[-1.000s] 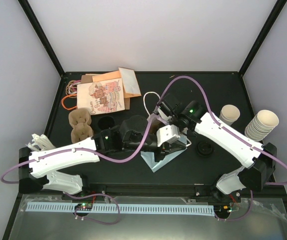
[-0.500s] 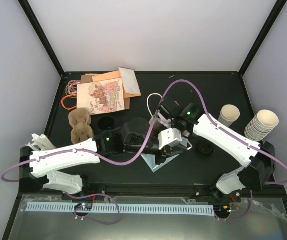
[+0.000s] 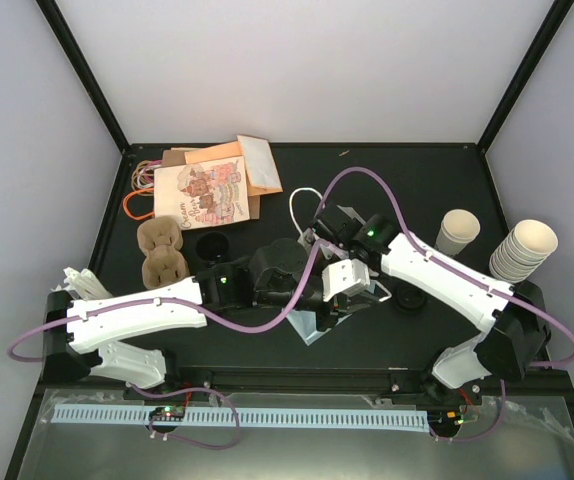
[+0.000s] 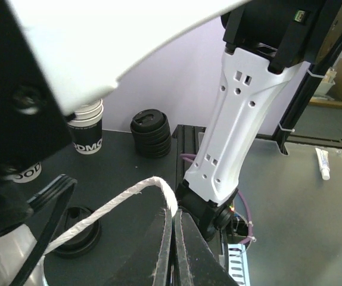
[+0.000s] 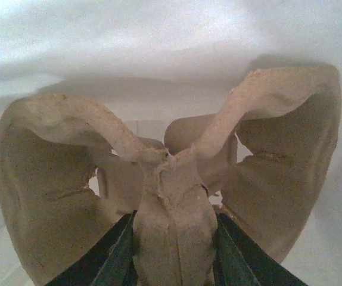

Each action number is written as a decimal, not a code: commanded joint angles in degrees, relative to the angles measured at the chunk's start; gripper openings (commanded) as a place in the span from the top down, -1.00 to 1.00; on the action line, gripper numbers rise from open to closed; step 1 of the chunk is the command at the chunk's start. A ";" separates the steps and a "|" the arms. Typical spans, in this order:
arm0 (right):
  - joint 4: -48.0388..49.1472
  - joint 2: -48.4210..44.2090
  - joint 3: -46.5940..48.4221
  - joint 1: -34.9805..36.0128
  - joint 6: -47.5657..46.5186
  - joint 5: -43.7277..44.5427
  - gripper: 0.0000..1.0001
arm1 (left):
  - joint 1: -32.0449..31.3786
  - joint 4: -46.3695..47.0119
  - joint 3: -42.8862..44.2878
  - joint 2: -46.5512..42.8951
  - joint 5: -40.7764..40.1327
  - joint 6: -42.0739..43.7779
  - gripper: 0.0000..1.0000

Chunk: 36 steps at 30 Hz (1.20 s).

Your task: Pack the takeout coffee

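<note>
The left gripper (image 4: 172,215) was clenched tight on the white rope handle (image 4: 117,205) of a white bag (image 3: 312,325) in the middle of the black table (image 3: 417,180), with the cord looping up out of its closed fingertips. The right gripper (image 5: 174,241) was down inside that bag, whose pale walls (image 5: 159,47) filled its wrist view. It was grasping a brown pulp cup carrier (image 5: 52,196) by the central ridge, one dark finger (image 5: 116,253) pressed to each side.

A loose lid lay on the table outside the bag, just to the right of it and partly tucked under the right arm. From the left wrist view it showed as a black lid (image 4: 78,229) low beside the rope. Nothing was touching it.

Farther right stood a single cream cup (image 3: 458,230) and a stack of cups (image 3: 523,250). More brown carriers (image 3: 162,250) lay at the left, beside some printed paper bags (image 3: 207,195).
</note>
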 commanded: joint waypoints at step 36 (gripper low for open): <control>8.22 -1.73 -10.88 2.58 3.58 1.18 0.30 | -0.46 0.10 2.67 -3.49 -5.04 -1.82 0.19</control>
